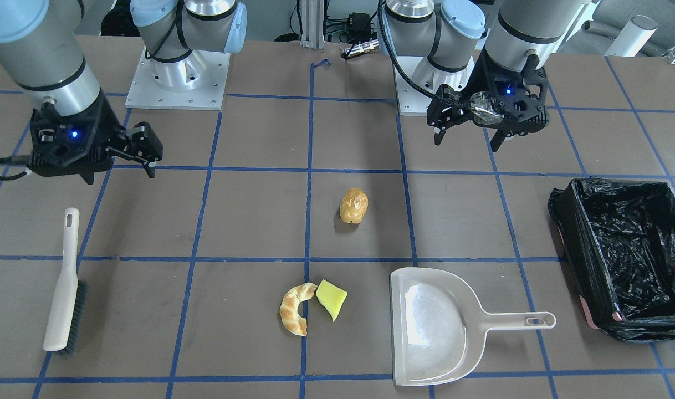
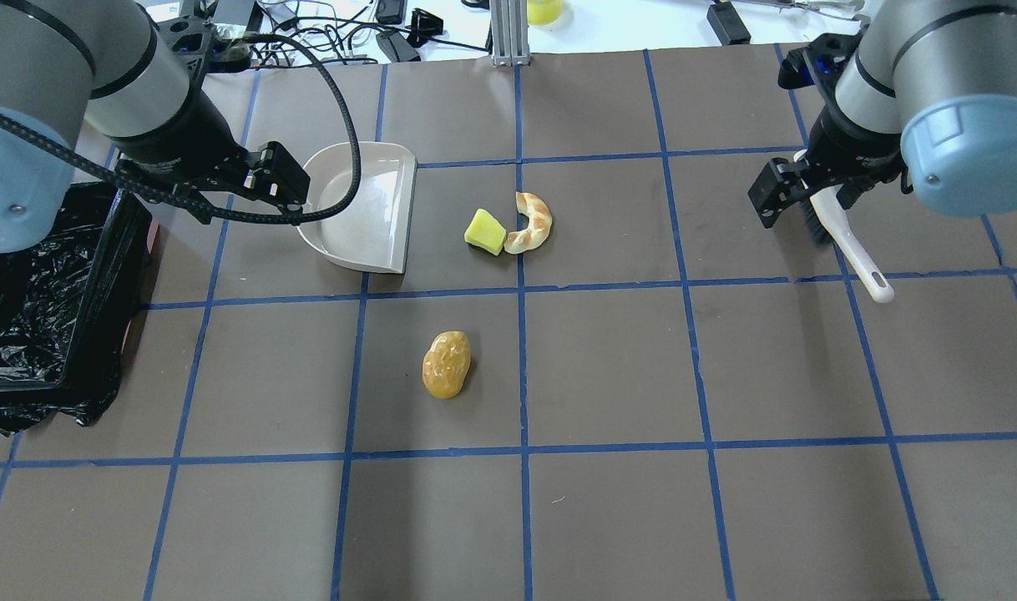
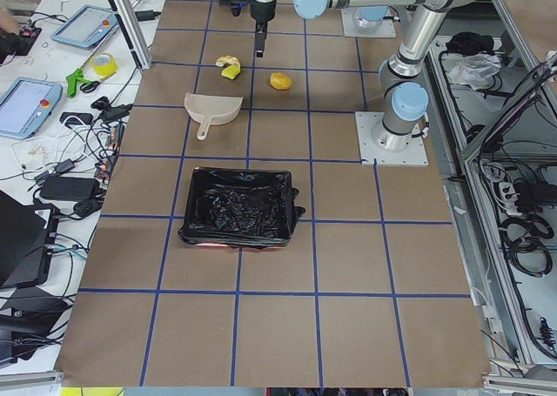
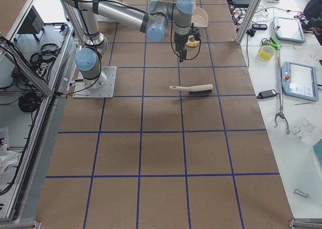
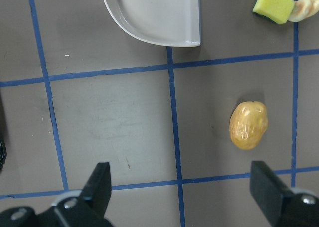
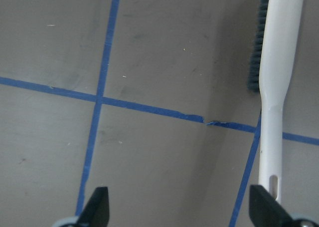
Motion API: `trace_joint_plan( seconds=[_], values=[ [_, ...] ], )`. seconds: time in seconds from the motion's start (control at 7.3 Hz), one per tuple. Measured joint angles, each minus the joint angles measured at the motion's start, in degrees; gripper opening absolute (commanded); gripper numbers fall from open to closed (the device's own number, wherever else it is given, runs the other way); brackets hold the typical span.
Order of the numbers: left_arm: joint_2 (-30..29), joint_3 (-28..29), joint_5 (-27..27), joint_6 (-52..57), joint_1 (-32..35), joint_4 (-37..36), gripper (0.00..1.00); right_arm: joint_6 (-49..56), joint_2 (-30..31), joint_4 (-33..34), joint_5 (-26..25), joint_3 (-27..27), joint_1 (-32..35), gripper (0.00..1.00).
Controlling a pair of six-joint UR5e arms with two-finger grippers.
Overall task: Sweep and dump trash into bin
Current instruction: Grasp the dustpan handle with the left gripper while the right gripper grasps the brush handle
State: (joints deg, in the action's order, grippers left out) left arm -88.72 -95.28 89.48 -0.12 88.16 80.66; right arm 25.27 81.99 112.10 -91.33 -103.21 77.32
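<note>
Nearest the operators' side, the beige dustpan (image 1: 426,332) lies flat on the table (image 1: 249,216). Its scoop is bare, its open mouth faces the middle of the table and its handle points toward the bin (image 1: 595,266). The bin stands well apart on the robot's left. Only its crinkly black liner shows inside, with a pinkish rim at one corner.

Just beside the dustpan's mouth lie the tan croissant-shaped piece (image 1: 293,309) and the yellow-green sponge wedge (image 1: 331,299), the wedge close against one tip of the croissant. One square farther toward the robot sits the glossy golden-brown potato-like lump (image 1: 353,205), alone and apart from the other two. On the robot's right, the beige hand brush (image 1: 65,288) lies on its side, dark bristles at the operators' end and handle toward the robot.

The left gripper (image 1: 466,143) hangs above the table with its fingers spread wide and nothing between them. Its wrist view looks down on the potato lump and the dustpan's edge. The right gripper (image 1: 119,176) hovers over the brush handle's end, its fingers likewise apart and holding nothing.

The table is covered in brown sheet crossed by a grid of blue tape. Farther back, both arms rise from bolted metal plates (image 1: 177,83). Beyond the table's edge stand an aluminium post (image 1: 313,22) and a tangle of black cables (image 1: 343,25).
</note>
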Motion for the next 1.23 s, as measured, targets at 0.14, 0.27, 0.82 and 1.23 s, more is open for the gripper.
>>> trace_joint_plan(
  seconds=[0.14, 0.27, 0.82, 1.23],
  values=[
    [-0.57, -0.19, 0.12, -6.50, -0.04, -1.05, 1.00, 3.60, -3.43, 3.91, -0.01, -0.55, -2.20, 0.99],
    [-0.99, -0.52, 1.16, -15.59, -0.24, -1.53, 1.00, 6.26, -6.59, 6.75, 0.07, -0.71, -4.16, 0.97],
    [-2.51, -2.36, 7.86, -35.79, -3.30, -5.12, 1.00, 10.57, -11.78, 11.18, -0.29, -0.88, -8.27, 0.90],
    [-6.03, -3.15, 7.97, -45.67, -7.08, -13.02, 1.00, 9.90, -11.78, 7.95, -3.08, -1.11, -8.76, 0.84]
  ],
)
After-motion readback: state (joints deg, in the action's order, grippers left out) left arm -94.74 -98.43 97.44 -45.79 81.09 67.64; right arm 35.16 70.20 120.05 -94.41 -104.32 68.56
